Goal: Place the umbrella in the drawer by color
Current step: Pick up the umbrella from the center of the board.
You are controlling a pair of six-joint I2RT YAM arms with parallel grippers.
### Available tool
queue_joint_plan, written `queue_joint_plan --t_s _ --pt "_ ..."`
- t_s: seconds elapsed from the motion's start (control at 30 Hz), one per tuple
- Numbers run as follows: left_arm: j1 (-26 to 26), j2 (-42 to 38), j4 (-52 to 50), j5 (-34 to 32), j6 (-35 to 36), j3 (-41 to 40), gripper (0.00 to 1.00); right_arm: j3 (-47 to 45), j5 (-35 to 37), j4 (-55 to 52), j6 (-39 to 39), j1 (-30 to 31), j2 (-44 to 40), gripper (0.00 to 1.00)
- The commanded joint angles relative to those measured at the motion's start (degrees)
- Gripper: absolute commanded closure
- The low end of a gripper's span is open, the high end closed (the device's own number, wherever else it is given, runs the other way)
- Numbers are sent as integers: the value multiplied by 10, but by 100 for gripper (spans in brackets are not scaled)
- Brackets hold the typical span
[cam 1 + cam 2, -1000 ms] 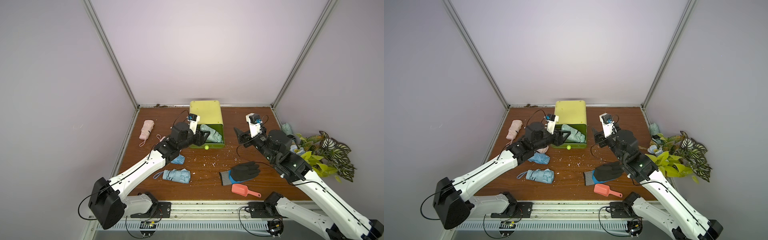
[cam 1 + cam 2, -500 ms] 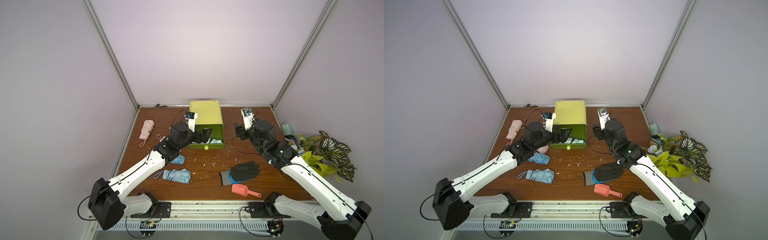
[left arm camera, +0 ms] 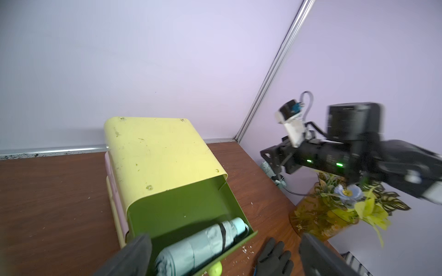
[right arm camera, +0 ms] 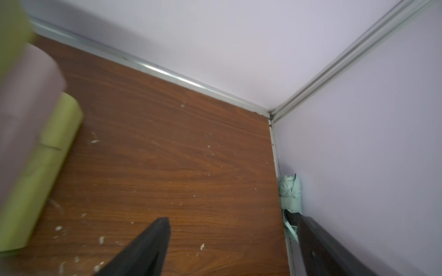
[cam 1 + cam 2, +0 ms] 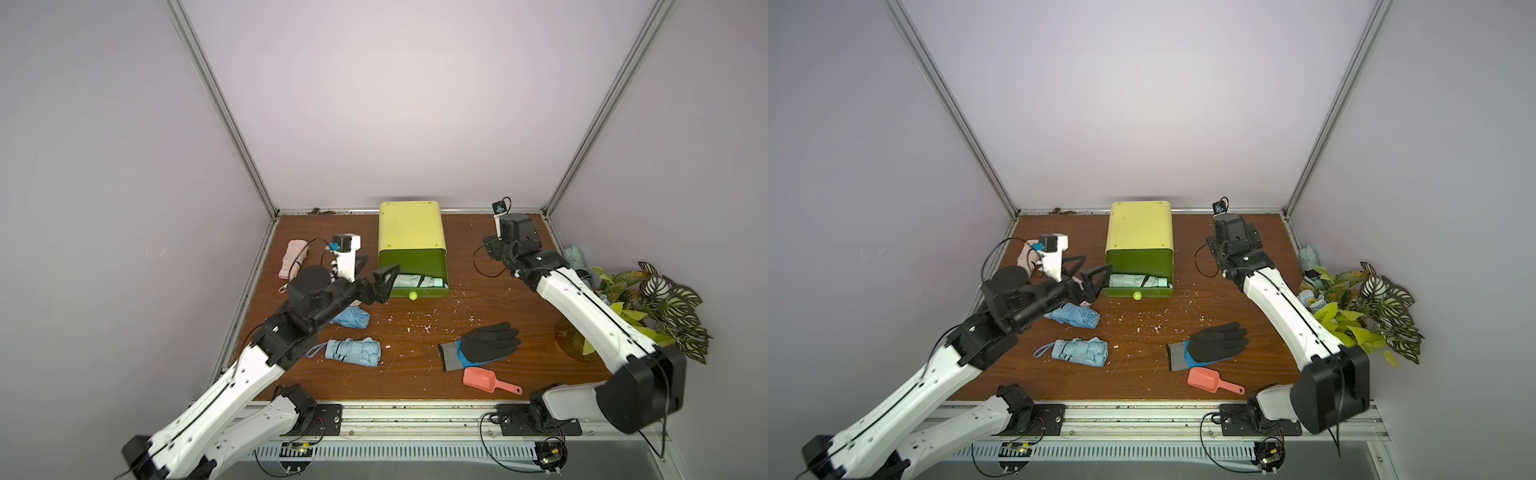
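The mint-green folded umbrella [image 5: 417, 281] is lying inside the open dark-green drawer [image 5: 434, 293] of the yellow metal cabinet [image 5: 409, 226], at the centre of both top views. It is resting along the front wall of the drawer, within the rim. The left gripper [image 5: 381, 266] is being held wide open and empty, just beside the left corner of the drawer, and no contact with anything can be seen. The right gripper [image 4: 232, 218] is also being held open, with nothing between its jaws, in the upper right of the top views, above the brown wooden counter [image 5: 478, 299].

This placing is judged as done, and the next pick is probably being prepared. A second mint-green folded umbrella [image 5: 573, 255] is lying just past the right edge of the counter, against the wall, near the right gripper. It is judged to belong in the same drawer.

To do this step well, the right gripper should be lowered over the middle of the roll, across its length, because little room is being left by the wall. The left gripper should be drawn clear of the drawer mouth. The light-blue folded umbrella [image 5: 353, 351] in the lower left, the other light-blue umbrella [image 5: 351, 318] above it, and the pink folded umbrella [image 5: 293, 259] are not being touched.
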Motion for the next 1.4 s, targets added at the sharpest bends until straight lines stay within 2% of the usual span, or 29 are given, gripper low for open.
queue_joint_plan --t_s 0.0,0.13,0.27,0.37,0.63,0.7,0.8,0.93,1.07,1.37 --pt "-3 -79 -126 -20 32 -23 0 63 89 11 -29 -46 69 10" --pt "-3 -137 -144 -16 52 -67 0 107 176 66 -90 -121 171 12" --pt "-3 -133 -136 7 51 -96 0 189 180 48 -68 -199 261 16" --pt "7 -126 -139 21 62 -102 0 255 208 33 -94 -231 332 18" --pt "39 -126 -136 33 63 -110 0 522 247 -190 -123 -280 556 18" --pt "51 -126 -134 42 63 -111 0 535 233 -200 -122 -289 567 18" --pt "60 -128 -133 42 62 -112 0 565 174 -238 -96 -308 574 19" --pt "62 -129 -133 39 61 -114 0 550 93 -263 -99 -331 561 19" --pt "62 -125 -133 38 61 -114 0 528 67 -282 -99 -355 560 20" --pt "62 -119 -135 24 60 -114 0 542 83 -307 -82 -386 595 26"
